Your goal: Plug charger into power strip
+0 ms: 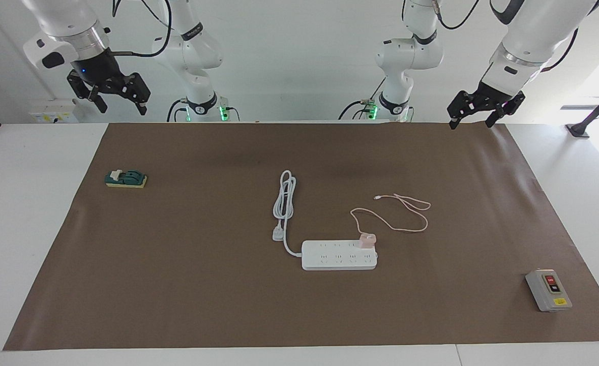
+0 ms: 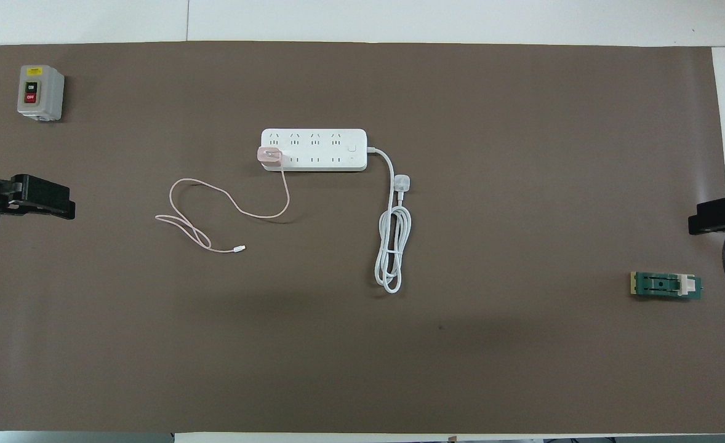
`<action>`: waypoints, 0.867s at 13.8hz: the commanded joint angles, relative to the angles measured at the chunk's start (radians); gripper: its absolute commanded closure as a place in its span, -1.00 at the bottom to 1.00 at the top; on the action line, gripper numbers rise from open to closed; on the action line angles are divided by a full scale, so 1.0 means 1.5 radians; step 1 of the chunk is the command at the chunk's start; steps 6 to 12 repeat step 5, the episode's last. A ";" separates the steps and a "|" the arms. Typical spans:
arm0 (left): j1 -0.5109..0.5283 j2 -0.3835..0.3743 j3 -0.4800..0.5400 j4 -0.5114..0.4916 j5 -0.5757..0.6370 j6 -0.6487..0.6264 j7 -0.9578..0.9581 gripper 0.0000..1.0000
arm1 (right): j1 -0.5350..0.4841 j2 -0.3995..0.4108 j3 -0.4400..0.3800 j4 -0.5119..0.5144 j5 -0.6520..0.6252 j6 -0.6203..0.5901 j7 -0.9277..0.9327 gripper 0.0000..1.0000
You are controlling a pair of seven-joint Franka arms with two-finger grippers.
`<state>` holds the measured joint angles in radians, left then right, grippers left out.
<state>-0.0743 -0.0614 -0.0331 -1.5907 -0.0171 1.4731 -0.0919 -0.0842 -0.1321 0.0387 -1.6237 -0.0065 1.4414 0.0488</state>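
While both arms are waiting raised over the two ends of the table (image 1: pixel 35 203), the facing view is showing the charger (image 1: pixel 366 240) sitting on the power strip (image 1: pixel 338 255), at the strip's corner nearer the robots and toward the left arm's end. The charger's pink cable (image 1: pixel 396 216) is trailing in loose loops on the brown mat (image 1: pixel 177 279), on the side of the strip nearer the robots. The strip's white cord (image 1: pixel 285 201) is lying coiled beside the strip toward the right arm's end, with its white plug (image 1: pixel 278 233) resting on the mat. The left gripper (image 1: pixel 475 121) is hanging over the mat at the left arm's end with its jaws apart and holding nothing. The right gripper (image 1: pixel 121 105) is hanging over the mat at the right arm's end, jaws likewise apart and empty. A grey switch box (image 1: pixel 548 290) is lying far from the robots at the left arm's end; a green switch (image 1: pixel 126 178) is lying at the right arm's end.

In the overhead view, the charger (image 2: pixel 270 156) is covering the end socket of the strip's (image 2: pixel 313 149) row nearer the robots. The left gripper (image 2: pixel 24 198) and right gripper (image 2: pixel 722 213) are showing only partly at the side edges of this view.
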 commanded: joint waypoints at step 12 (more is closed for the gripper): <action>-0.011 -0.021 0.008 -0.023 -0.005 -0.002 -0.009 -1.00 | -0.010 -0.012 0.006 -0.010 -0.001 -0.006 0.001 -1.00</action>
